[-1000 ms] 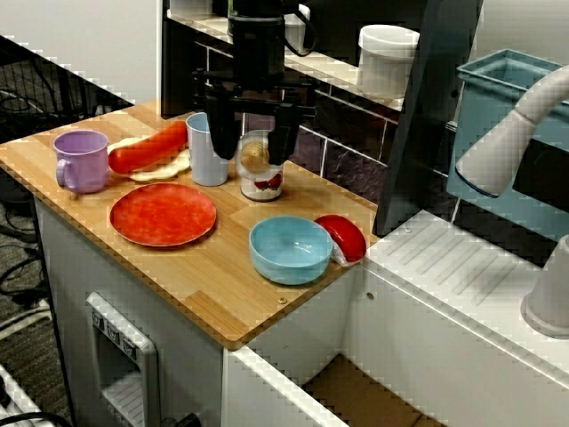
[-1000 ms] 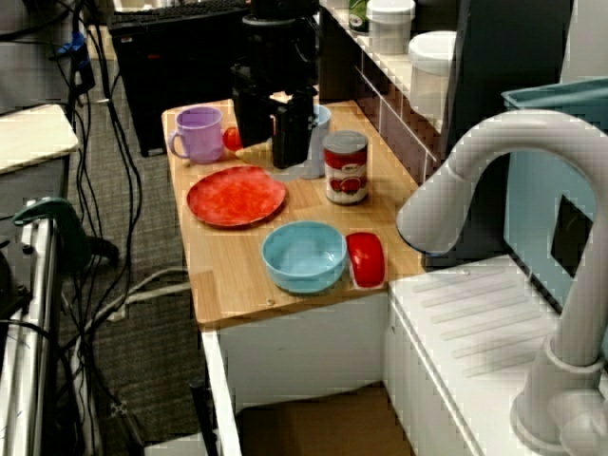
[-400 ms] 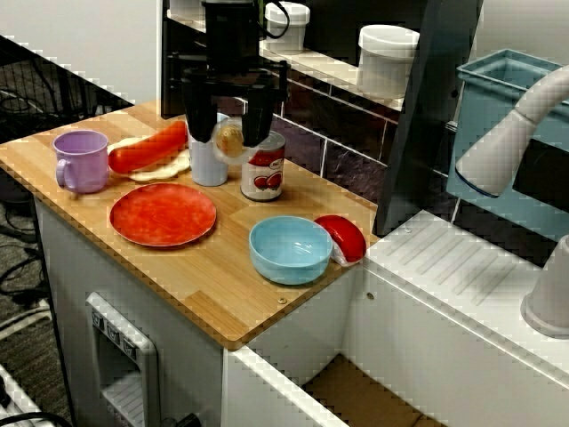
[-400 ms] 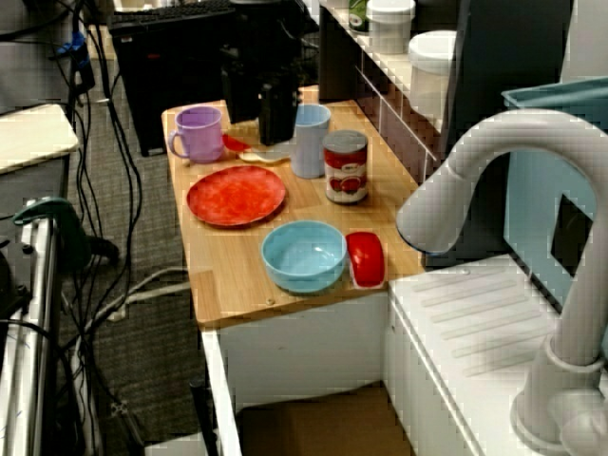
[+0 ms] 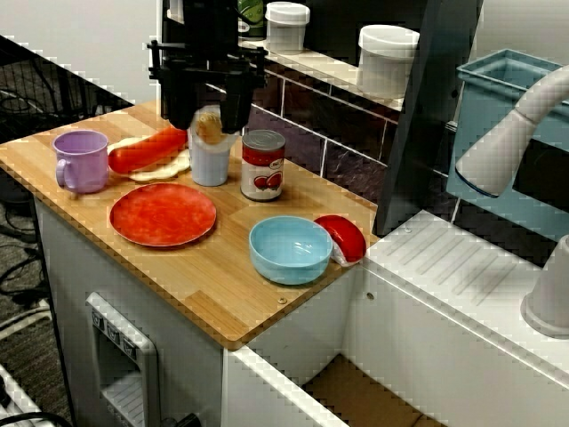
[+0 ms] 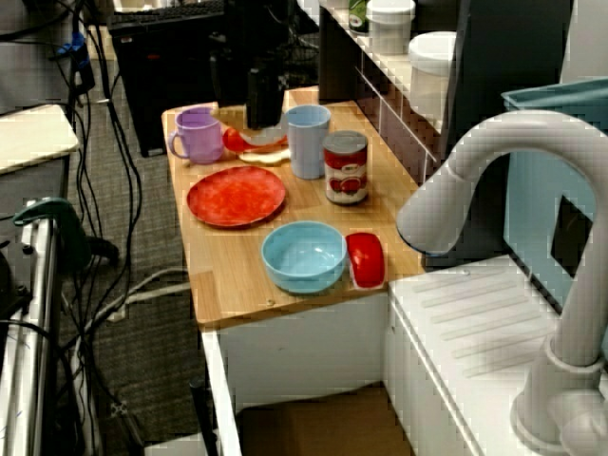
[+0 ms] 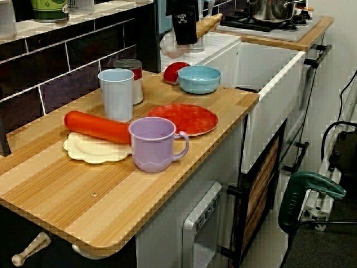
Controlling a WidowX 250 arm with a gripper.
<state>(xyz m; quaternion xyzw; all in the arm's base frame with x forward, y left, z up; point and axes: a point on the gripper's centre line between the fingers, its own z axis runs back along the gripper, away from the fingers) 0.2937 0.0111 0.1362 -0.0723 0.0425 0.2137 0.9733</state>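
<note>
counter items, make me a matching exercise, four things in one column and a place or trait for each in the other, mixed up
Column one:
1. purple mug
2. blue bowl
3. can
4. orange-red roll

Column two:
a. next to the small red dish
b. lying on the cream plate
c. standing beside the pale blue cup
d. the only one with a handle

Pairs: 1-d, 2-a, 3-c, 4-b

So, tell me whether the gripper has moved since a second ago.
Yes. In the front view the gripper has shifted left, from over the red can to over the pale blue cup.
</note>
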